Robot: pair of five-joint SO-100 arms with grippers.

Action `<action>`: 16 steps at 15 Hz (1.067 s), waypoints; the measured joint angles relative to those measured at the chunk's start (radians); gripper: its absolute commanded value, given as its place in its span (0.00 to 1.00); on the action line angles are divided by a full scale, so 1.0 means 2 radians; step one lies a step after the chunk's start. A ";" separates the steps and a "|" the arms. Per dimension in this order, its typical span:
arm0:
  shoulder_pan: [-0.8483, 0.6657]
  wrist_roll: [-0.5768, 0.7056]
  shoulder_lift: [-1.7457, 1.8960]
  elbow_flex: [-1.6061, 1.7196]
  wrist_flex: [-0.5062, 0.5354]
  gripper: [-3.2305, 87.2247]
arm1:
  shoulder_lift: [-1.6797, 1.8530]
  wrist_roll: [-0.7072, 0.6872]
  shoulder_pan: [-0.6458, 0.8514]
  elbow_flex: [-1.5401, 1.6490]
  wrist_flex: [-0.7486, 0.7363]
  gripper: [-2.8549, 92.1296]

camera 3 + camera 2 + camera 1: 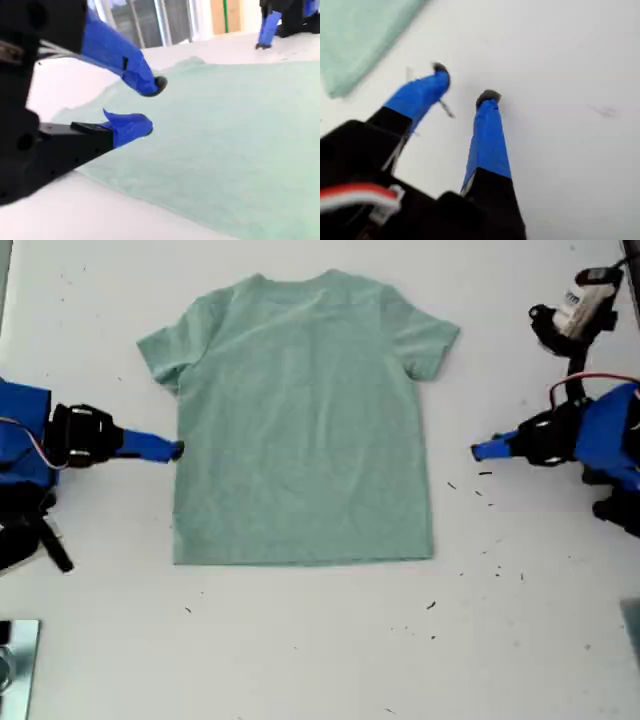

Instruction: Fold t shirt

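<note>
Pale mint-green t shirt (300,420) spread flat mid white tabletop (320,650), long axis collar to hem, collar toward the exterior view's top, my second end effector (150,107) open over its side edge at the exterior view's left, my first end effector (465,87) open, empty, above bare tabletop at that view's right

**Blue-and-black arms with taped tools**

Both arms are built of bright blue shells and black motor housings. My first tool (465,85) has two slim fingers wrapped in blue, each ending in a small dark rounded tip, on a black base. A red-and-white cable runs across that base. My second tool (149,107) has the same blue fingers on a bulky black body, the upper one carrying a dark round tip. In the exterior view, thin red wires loop over both arms' blue shells, and a white-and-black camera module (580,312) sits at the exterior view's right.
</note>
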 measured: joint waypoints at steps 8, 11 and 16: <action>0.015 -0.011 0.000 0.000 0.000 0.03 | 0.000 0.324 -0.037 0.001 -0.007 0.06; 0.015 -0.011 0.000 0.000 0.000 0.03 | -0.004 0.311 -0.045 -0.011 -0.007 0.06; 0.015 -0.011 0.000 0.000 0.000 0.03 | -0.432 0.073 0.095 -0.423 0.054 0.06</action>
